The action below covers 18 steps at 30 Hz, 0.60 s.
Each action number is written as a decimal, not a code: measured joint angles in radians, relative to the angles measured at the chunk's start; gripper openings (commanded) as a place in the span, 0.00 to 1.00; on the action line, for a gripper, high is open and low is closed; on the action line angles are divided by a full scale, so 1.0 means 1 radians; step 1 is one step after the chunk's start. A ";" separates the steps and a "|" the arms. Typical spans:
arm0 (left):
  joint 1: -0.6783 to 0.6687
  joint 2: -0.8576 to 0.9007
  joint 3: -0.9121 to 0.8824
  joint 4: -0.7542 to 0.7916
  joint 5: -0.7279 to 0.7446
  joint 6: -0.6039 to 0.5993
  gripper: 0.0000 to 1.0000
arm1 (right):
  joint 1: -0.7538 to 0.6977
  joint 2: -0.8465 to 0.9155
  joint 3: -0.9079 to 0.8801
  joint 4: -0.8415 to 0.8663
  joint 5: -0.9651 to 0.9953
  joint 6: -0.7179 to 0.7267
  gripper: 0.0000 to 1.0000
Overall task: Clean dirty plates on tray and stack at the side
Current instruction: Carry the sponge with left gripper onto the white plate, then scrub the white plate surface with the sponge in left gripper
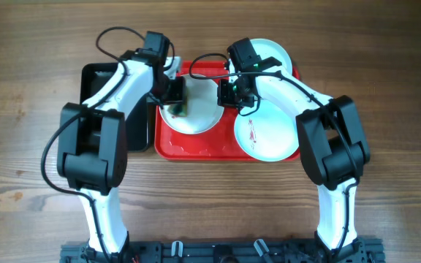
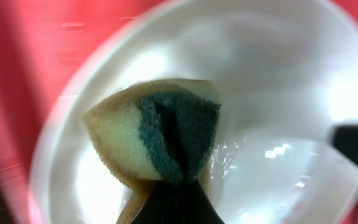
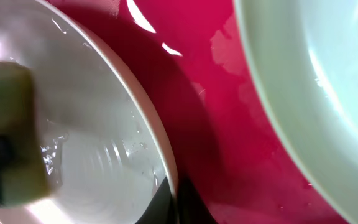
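The red tray (image 1: 196,146) holds a cream-white plate (image 1: 199,118) at its left. A pale blue plate (image 1: 269,135) with a reddish smear lies at the tray's right. Another pale blue plate (image 1: 276,52) lies at the back right. My left gripper (image 1: 174,96) is shut on a yellow and green sponge (image 2: 166,130) and presses it into the wet cream-white plate (image 2: 278,93). My right gripper (image 1: 230,93) is shut on that plate's right rim (image 3: 169,186), with one finger inside and one outside. The right wrist view also shows the sponge (image 3: 8,130), the tray (image 3: 222,130) and a pale blue plate (image 3: 316,81).
A smaller black tray (image 1: 101,80) lies just left of the red tray, under my left arm. Wooden table (image 1: 28,109) surrounds both trays.
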 measured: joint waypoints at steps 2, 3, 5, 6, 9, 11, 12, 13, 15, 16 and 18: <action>-0.015 0.005 0.000 0.020 0.034 0.000 0.04 | -0.002 0.000 0.000 0.000 0.000 -0.003 0.04; -0.021 0.006 0.000 0.029 0.045 0.000 0.04 | -0.002 0.000 0.000 0.000 0.000 -0.003 0.04; -0.032 0.011 0.000 0.045 0.063 0.000 0.04 | -0.002 0.000 0.000 0.000 0.000 -0.003 0.04; -0.034 0.012 0.000 0.050 0.065 -0.002 0.04 | -0.002 0.000 0.000 0.000 0.000 -0.003 0.04; -0.034 0.012 0.000 0.042 0.044 -0.027 0.04 | -0.002 0.000 0.000 0.000 0.000 -0.003 0.04; -0.037 0.012 0.010 0.001 -0.013 -0.076 0.04 | 0.001 0.001 0.000 0.000 -0.008 -0.003 0.04; -0.040 0.012 0.018 -0.034 -0.045 -0.095 0.04 | 0.004 0.002 0.000 0.000 -0.013 -0.007 0.04; -0.042 0.011 0.021 -0.054 -0.067 -0.105 0.04 | 0.007 0.002 0.000 0.000 -0.013 -0.008 0.04; -0.048 0.008 0.026 -0.103 -0.119 -0.126 0.04 | 0.009 0.002 0.000 -0.001 -0.013 -0.014 0.04; -0.049 0.007 0.028 -0.119 -0.137 -0.132 0.04 | 0.009 0.002 0.000 0.000 -0.015 -0.014 0.04; -0.051 0.003 0.030 -0.151 -0.172 -0.143 0.04 | 0.009 0.002 0.000 0.000 -0.015 -0.015 0.04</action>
